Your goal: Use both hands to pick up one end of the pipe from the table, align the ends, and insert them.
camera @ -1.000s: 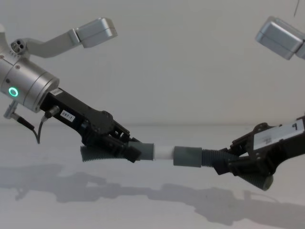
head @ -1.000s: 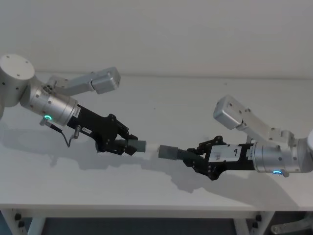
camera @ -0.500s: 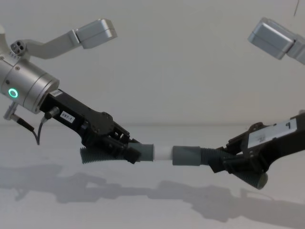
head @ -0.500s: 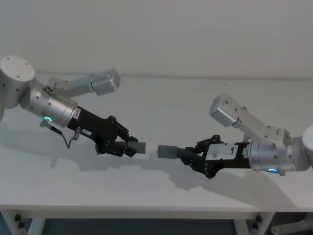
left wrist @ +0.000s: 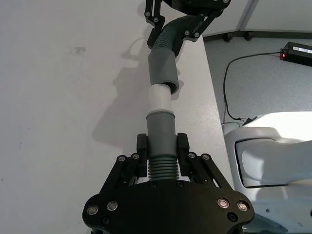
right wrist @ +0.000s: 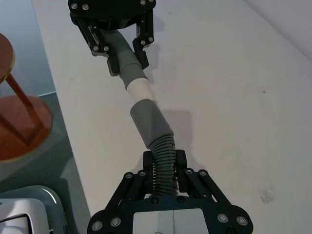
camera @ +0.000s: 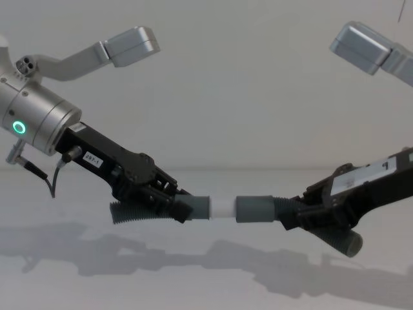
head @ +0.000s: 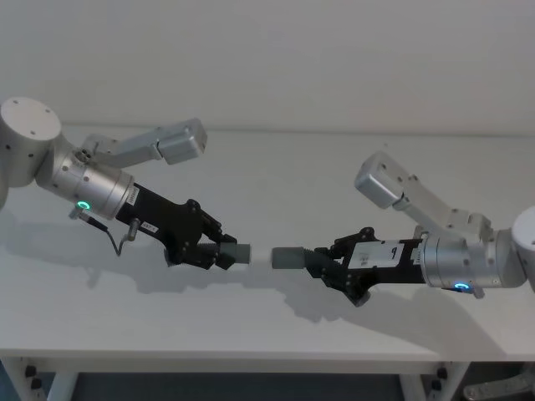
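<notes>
**Spigot at the mouth of the cuff**

We hold both pipe pieces in the air above the table (head: 267,175), one in each gripper. Our left gripper (camera: 169,201) pinches the ribbed body of the spigot piece (left wrist: 161,127), just behind its smooth cuff, so the narrow white spigot (camera: 223,208) juts free toward the middle. Our right gripper (camera: 298,210) clamps the corrugated neck of the cuff piece (right wrist: 150,120) the same way, leaving its wider plain cuff (camera: 255,209) exposed. Gripping on the ribs should stop the pieces sliding, while the smooth ends stay clear to mate.

The spigot's tip sits right at the cuff's opening; from the wrist views the two axes look slightly angled, so we judge a small alignment is needed before pushing home. Both hoses are matte dark grey, bent, with loose ribbed tails hanging below the grippers.
</notes>
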